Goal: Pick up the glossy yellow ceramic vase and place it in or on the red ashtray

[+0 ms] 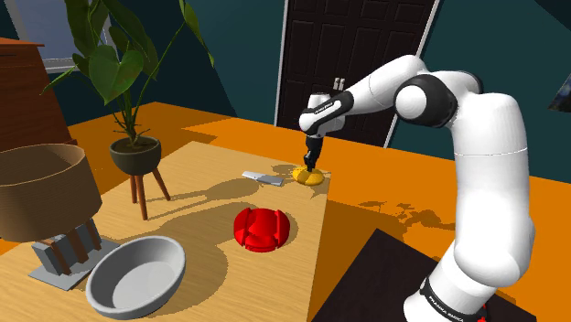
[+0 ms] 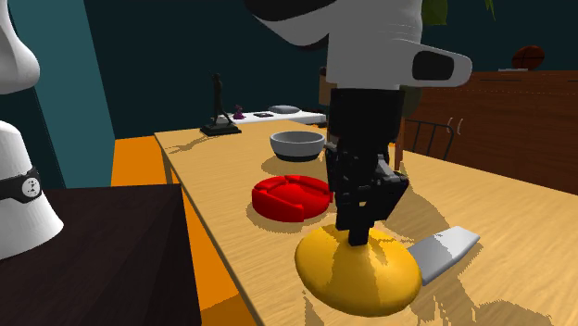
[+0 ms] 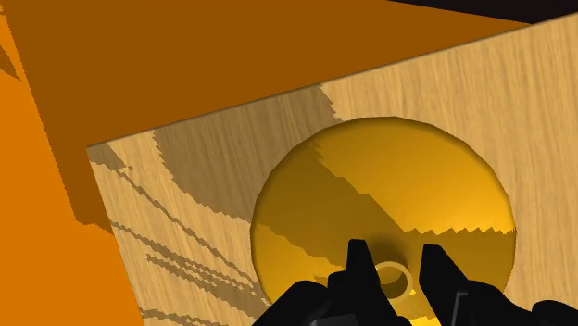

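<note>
The surface (image 1: pixel 274 284) is a long rectangular top with a pale wood grain, standing on an orange floor (image 1: pixel 384 197). The white arm (image 1: pixel 485 165) has smooth rounded links and dark joints, and it reaches down over the surface's far corner.

A grey bowl (image 1: pixel 135 274), round, plain and matte, sits at 8 o'clock from the red ashtray (image 1: pixel 261 228) in the shoulder view. The red ashtray is a low round disc with notches cut across its rim.

The yellow vase (image 1: pixel 311 177) stands upright on the surface at 1 o'clock from the red ashtray, well apart from it and close to the surface's edge. It has a glossy, squat, bulbous body (image 2: pixel 357 269) that narrows to a small ring-shaped neck. A flat grey wedge-shaped piece (image 2: pixel 445 252) lies just beside it.

The gripper (image 3: pixel 394 250) points straight down over the yellow vase (image 3: pixel 389 185). The black fingers (image 3: pixel 359 264) are drawn in to a narrow gap and clasp the neck, one at its 9 o'clock and one at its 3 o'clock. The neck's opening shows between them.
</note>
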`<action>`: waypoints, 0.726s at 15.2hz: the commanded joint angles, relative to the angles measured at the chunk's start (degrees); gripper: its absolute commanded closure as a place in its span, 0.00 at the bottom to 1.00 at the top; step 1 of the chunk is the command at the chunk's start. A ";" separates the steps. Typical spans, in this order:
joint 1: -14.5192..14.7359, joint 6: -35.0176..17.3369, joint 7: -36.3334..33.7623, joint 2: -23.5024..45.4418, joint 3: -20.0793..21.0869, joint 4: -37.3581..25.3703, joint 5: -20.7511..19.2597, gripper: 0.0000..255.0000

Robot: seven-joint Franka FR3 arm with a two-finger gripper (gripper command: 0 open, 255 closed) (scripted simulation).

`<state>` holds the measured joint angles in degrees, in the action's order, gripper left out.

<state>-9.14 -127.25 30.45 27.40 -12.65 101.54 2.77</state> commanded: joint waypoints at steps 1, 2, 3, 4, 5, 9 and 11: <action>0.01 1.24 0.01 -0.62 -0.10 -0.64 -0.14 1.00; 0.05 1.85 -0.02 -1.03 -0.16 -0.84 -0.23 1.00; 0.08 2.45 -0.05 -1.44 -0.21 -1.03 -0.32 1.00; 0.12 3.06 -0.07 -1.83 -0.26 -1.27 -0.41 1.00; 0.15 3.69 -0.10 -2.20 -0.31 -1.53 -0.49 1.00; 0.27 6.20 -0.19 -3.62 -0.48 -2.64 -0.82 1.00; 0.33 7.45 -0.22 -4.27 -0.55 -3.27 -0.97 1.00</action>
<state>-8.75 -120.48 30.12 23.43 -13.13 98.67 1.86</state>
